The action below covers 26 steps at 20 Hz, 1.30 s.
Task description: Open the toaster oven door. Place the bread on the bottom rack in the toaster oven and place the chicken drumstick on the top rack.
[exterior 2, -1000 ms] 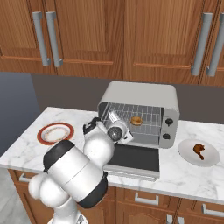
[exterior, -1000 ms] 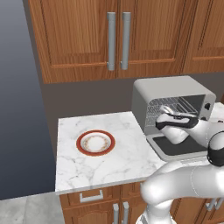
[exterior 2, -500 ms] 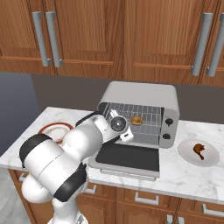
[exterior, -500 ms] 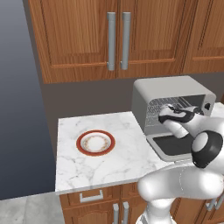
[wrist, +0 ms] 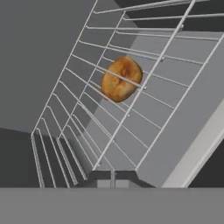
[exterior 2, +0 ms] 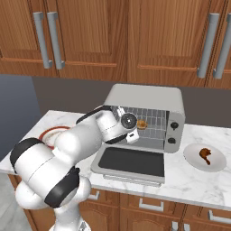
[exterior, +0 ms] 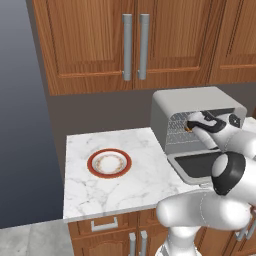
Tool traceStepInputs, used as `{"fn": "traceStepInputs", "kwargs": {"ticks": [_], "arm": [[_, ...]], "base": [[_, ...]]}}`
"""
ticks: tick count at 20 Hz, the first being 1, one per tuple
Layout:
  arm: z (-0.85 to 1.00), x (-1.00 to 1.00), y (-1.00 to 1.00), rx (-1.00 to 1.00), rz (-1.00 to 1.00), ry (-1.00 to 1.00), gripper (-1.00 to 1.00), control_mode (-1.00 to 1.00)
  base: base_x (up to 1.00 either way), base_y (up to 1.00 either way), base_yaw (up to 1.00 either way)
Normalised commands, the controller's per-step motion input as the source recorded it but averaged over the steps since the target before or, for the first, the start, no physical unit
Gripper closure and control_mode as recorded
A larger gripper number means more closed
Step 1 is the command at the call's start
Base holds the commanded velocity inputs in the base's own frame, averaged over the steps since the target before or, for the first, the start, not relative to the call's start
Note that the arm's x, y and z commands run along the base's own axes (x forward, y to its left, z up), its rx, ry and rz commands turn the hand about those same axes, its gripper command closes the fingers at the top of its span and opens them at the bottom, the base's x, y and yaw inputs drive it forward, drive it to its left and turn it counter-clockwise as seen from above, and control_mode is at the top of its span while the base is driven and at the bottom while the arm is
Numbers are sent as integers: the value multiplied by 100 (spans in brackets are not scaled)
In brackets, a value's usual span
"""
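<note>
The light-grey toaster oven (exterior 2: 145,96) stands with its door (exterior 2: 131,161) folded down flat on the counter. Inside, the round golden bread (wrist: 121,78) lies on a wire rack (wrist: 173,94). Rack wires cross in front of it, and I cannot tell which shelf bears it. The bread (exterior 2: 141,124) sits mid-height in the cavity. My gripper (wrist: 113,177) is shut and empty, its tips at the oven mouth, short of the bread. From the left the gripper (exterior: 190,125) reaches into the opening. The chicken drumstick (exterior 2: 205,155) rests on a white plate (exterior 2: 219,163) right of the oven.
An empty red-rimmed plate (exterior: 109,163) sits on the marble counter (exterior: 145,180) left of the oven. Wooden wall cabinets (exterior 2: 135,40) hang above. The lowered door covers the counter in front of the oven. My arm's elbow bulks large over the counter's front edge.
The hand has risen a little and edged deeper into the oven mouth, while the elbow swung out. Bread, drumstick and door have stayed put.
</note>
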Motion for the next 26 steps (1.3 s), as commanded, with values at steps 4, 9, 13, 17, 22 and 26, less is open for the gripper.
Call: {"fn": "traceStepInputs", "kwargs": {"ticks": [4, 9, 13, 17, 22, 26], "arm": [[9, -11, -8, 9, 2, 0, -100, -100], [7, -1, -13, 9, 4, 0, -100, -100], [0, 0, -2, 11, 4, 0, -100, -100], [-4, 0, 0, 9, 6, 0, -100, -100], [-9, 14, 3, 6, 7, 0, -100, -100], [-7, 31, 7, 3, 8, 0, -100, -100]], "base": [[0, 0, 0], [0, 0, 0], [0, 0, 0], [0, 0, 0], [0, 0, 0], [0, 0, 0]]}}
